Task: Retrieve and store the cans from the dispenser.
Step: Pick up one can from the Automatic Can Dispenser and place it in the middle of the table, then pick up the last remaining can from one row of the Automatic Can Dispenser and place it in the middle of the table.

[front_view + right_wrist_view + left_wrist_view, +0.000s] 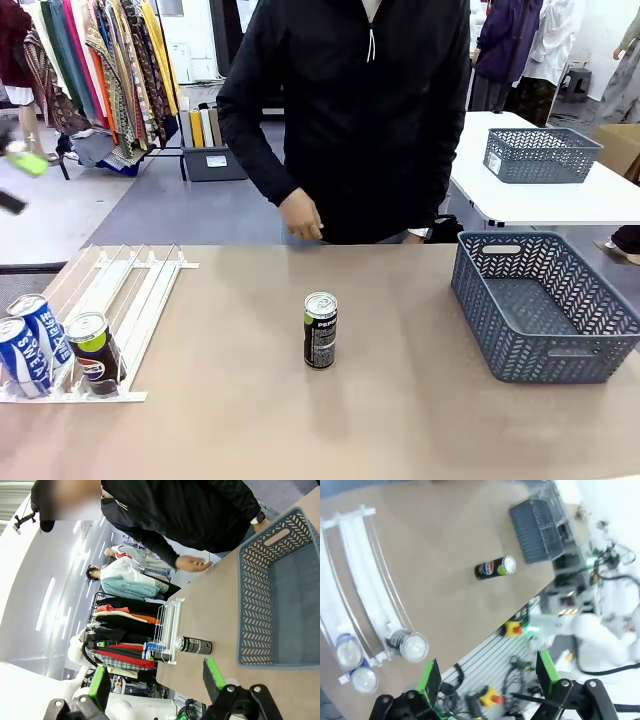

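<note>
The left gripper (487, 680) has its fingers spread wide with nothing between them. The right gripper (155, 680) is likewise spread and holds nothing.

3 cans sit at the near end of the dispenser (130, 290), at the near left of the table (400, 420): 2 blue-and-white cans (22, 358) and 1 black can (93, 352). Their long axes stand close to upright, silver tops toward the left gripper, so your left arm is the nearer one.

A 4th can (320, 330) stands upright mid-table, well apart from the basket (540, 360) at the right.

The dispenser's clear end stops are hard to make out. The frame's left edge cuts off 1 blue-and-white can.
</note>
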Motion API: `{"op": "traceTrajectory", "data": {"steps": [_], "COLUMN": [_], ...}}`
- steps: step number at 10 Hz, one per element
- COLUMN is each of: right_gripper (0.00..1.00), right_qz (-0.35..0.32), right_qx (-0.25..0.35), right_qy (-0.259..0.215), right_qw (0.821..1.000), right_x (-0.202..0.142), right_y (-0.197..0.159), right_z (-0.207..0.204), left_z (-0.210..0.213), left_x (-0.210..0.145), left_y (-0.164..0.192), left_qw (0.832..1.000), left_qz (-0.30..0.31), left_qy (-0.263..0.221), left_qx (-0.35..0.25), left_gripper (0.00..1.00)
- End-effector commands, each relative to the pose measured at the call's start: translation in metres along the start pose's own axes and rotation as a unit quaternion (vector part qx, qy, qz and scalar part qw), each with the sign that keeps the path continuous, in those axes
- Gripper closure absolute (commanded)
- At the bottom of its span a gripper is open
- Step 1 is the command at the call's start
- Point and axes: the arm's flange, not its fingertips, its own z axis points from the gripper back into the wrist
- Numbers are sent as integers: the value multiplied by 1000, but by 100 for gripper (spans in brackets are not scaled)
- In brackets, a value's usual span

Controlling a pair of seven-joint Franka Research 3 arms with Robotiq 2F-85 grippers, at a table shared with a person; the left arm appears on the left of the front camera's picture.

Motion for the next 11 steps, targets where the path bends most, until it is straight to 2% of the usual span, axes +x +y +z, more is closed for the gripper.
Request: {"op": "traceTrajectory", "data": {"steps": [1, 2, 3, 4, 5, 11], "right_gripper": [0, 0, 0, 0, 0, 0], "right_qz": [14, 14, 14, 14, 14, 14], "right_qx": [15, 15, 15, 15, 15, 15], "right_qy": [-9, -9, -9, -9, -9, -9], "right_qw": [1000, 1000, 1000, 1000, 1000, 1000], "right_x": [3, 3, 3, 3, 3, 3], "right_y": [1, 1, 1, 1, 1, 1], "right_z": [-2, -2, -2, -2, -2, -2], "left_z": [11, 20, 25, 26, 35, 35], "left_x": [-39, -66, -86, -93, -73, -73], "left_y": [41, 63, 76, 81, 81, 81], "left_qw": [989, 983, 979, 984, 983, 983], "left_qz": [29, 56, 64, 76, 79, 79], "left_qy": [-102, -140, -155, -126, -130, -130], "left_qx": [-101, -109, -116, -101, -103, -103], "left_gripper": [0, 0, 0, 0, 0, 0]}}
